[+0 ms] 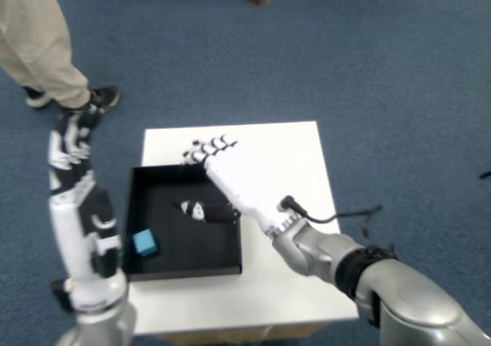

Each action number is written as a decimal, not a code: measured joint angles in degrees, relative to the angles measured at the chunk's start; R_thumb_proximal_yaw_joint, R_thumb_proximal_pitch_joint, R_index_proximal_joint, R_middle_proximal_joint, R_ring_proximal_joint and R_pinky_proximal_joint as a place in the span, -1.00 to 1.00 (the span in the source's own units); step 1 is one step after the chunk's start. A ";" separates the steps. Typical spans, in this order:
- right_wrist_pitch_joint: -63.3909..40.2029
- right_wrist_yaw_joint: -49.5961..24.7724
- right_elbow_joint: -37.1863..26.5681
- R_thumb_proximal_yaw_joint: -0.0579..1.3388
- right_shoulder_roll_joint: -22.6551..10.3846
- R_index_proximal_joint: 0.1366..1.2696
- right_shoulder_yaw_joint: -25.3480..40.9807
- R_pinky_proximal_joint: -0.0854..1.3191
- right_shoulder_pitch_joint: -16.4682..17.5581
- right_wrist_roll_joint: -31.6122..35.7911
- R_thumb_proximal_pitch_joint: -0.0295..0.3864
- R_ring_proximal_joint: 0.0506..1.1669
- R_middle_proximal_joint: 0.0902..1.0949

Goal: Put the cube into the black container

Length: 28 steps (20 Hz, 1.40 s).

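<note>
The small blue cube [144, 243] lies on the floor of the black container [184, 268], near its left front corner. My right hand [230, 179] hovers over the container's right half with the fingers stretched out and apart, thumb [201, 210] pointing down into the tray, nothing held. The hand is well to the right of the cube and not touching it. My left hand [70, 153] is raised upright beside the container's left wall, fingers extended.
The container sits on the left part of a small white table [284, 162], surrounded by blue carpet. A person's leg and shoe [90, 100] stand at the far left behind the table. A black cable [337, 217] runs along my right wrist.
</note>
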 measured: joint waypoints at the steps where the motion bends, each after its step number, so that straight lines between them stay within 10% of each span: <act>1: -2.61 -0.74 0.16 0.05 0.09 -0.08 -1.38 -0.43 0.69 1.96 -0.66 -0.47 -0.25; 10: -25.59 -5.16 4.42 0.03 -3.29 -0.30 -8.12 -0.46 8.69 11.24 -0.40 -0.46 -0.37; 15: -36.74 -3.91 4.91 -0.23 -7.45 -0.55 -10.22 -0.48 11.72 16.66 0.65 -0.46 -0.43; 19: -42.25 -0.44 5.70 -0.88 -8.57 -0.83 -11.29 -0.57 14.57 21.32 0.24 -0.52 -0.69; 28: -44.86 11.42 6.77 -0.93 -9.23 -0.87 -11.52 -0.70 18.46 35.49 0.03 -0.64 -0.77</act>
